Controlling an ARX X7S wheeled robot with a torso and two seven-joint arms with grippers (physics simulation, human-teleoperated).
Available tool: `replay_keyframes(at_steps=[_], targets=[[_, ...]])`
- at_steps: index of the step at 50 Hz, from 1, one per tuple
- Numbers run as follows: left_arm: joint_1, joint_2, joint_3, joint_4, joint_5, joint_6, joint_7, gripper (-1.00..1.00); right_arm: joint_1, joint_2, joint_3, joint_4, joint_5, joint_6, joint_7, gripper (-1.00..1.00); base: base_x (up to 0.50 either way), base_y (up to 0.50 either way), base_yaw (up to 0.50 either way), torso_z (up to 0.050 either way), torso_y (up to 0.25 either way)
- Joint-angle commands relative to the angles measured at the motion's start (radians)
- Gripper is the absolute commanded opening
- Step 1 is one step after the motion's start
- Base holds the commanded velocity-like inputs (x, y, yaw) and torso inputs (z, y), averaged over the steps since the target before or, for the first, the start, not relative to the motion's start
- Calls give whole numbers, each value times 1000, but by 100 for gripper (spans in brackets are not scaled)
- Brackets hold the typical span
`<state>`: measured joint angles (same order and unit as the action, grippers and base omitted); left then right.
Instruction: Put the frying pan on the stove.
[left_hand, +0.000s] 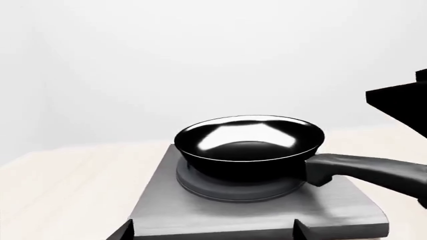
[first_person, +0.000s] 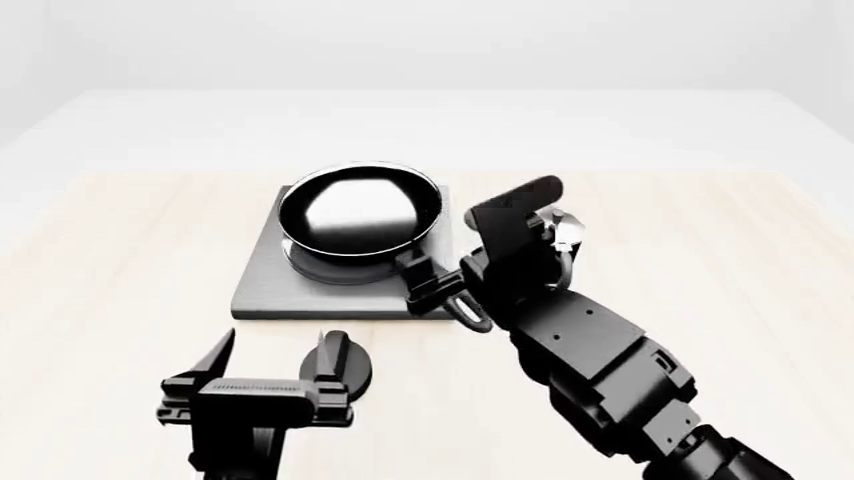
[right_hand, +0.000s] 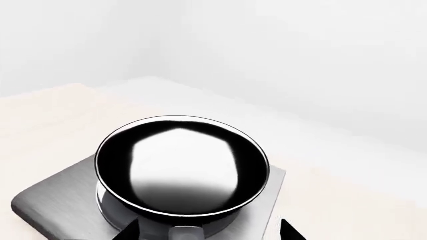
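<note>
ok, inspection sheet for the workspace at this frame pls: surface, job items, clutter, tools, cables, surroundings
Surface: light wooden table, bare around the stove.
Frying pan: sits on the burner, upright, handle pointing toward the robot.
Stove: grey plate flat on the table, burner rings visible under the pan.
Clutter: one small black round knob on the table near the left tool, and another dark object with a shiny top behind the right tool.
Left tool: open, holding nothing, short of the stove.
Right tool: at the pan handle's end; whether it grips the handle cannot be told.
Cables: nothing seen.
Surroundings: plain white walls, nothing else seen.
</note>
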<state>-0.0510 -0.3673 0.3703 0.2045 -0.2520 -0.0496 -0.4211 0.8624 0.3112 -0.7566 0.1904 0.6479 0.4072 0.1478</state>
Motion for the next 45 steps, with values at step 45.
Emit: replay_keyframes(at_steps=[45], targets=[[4,-79,-50,254,-28,-105,-64,100,-364,307,133,-571,-175,-234,377,100,0,0,0,0,0]])
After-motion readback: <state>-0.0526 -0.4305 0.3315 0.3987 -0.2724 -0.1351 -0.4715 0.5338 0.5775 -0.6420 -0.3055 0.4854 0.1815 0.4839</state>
